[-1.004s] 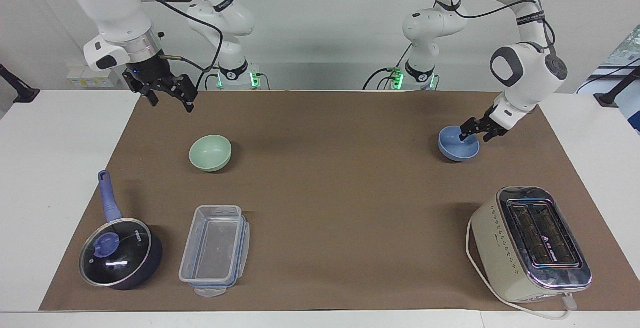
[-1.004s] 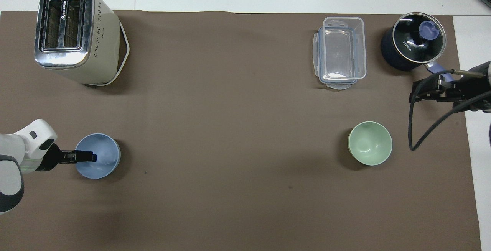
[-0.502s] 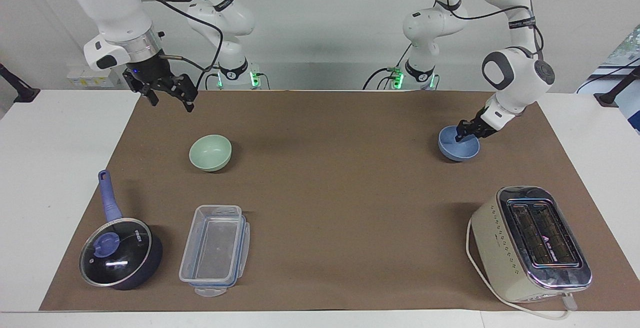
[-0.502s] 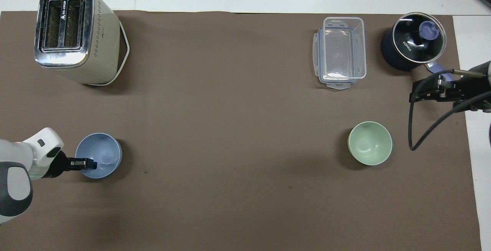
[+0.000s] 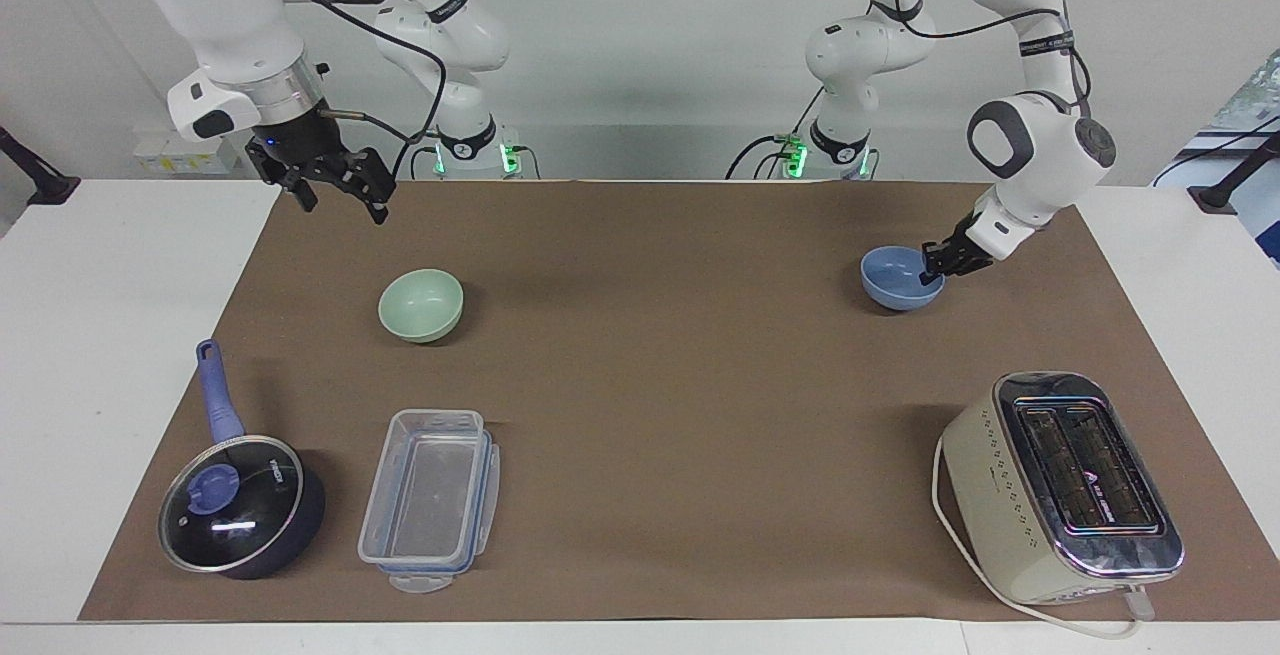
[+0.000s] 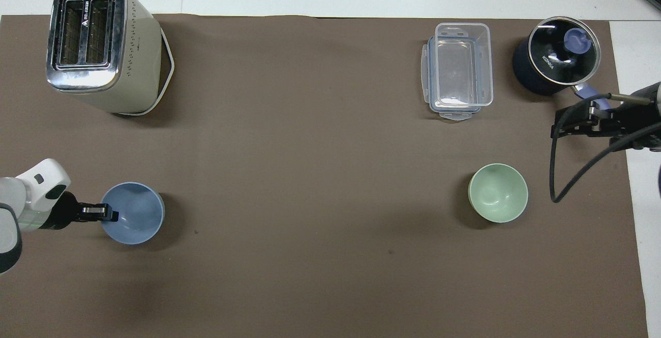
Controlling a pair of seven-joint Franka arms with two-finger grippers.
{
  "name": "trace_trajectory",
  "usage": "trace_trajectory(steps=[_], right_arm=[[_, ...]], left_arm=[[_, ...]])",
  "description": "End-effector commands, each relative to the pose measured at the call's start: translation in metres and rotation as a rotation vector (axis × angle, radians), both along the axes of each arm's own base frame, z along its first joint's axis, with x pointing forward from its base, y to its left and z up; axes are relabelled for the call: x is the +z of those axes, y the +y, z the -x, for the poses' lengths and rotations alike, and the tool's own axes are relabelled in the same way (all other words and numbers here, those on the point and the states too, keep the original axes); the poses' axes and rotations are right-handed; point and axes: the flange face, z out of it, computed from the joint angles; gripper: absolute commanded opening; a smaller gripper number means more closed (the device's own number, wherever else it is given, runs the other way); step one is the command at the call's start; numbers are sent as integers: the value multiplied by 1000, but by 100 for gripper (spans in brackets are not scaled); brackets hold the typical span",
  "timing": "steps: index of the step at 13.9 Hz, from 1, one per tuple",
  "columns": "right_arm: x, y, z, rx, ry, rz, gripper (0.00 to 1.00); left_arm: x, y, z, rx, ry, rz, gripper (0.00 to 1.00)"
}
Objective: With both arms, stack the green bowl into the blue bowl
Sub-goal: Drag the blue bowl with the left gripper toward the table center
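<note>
The light blue bowl (image 5: 898, 280) (image 6: 135, 214) is at the left arm's end of the brown mat. My left gripper (image 5: 933, 273) (image 6: 111, 215) is shut on its rim, on the side toward the mat's edge. The pale green bowl (image 5: 421, 304) (image 6: 498, 192) sits upright and untouched at the right arm's end. My right gripper (image 5: 340, 197) (image 6: 560, 124) hangs open and empty in the air, over the mat's edge by the saucepan handle, well apart from the green bowl.
A cream toaster (image 5: 1065, 485) (image 6: 98, 44) with its cord stands farther from the robots than the blue bowl. A clear lidded container (image 5: 430, 498) (image 6: 459, 69) and a dark blue lidded saucepan (image 5: 240, 505) (image 6: 555, 62) lie farther out than the green bowl.
My left gripper has closed on the blue bowl's rim, and the bowl has shifted slightly with it. The right arm has barely moved.
</note>
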Motion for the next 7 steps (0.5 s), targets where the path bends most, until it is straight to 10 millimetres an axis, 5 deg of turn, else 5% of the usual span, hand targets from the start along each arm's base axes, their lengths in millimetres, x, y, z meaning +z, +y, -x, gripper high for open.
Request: trace_trajectory(steps=[1, 5, 7], right_arm=[[4, -1, 2, -11, 0, -3, 100], [4, 0, 2, -10, 0, -3, 100], [4, -1, 2, -11, 0, -2, 100]], left_arm=[[22, 15, -21, -22, 29, 41, 0], [63, 17, -34, -22, 60, 92, 0], [63, 15, -34, -29, 69, 101, 0]])
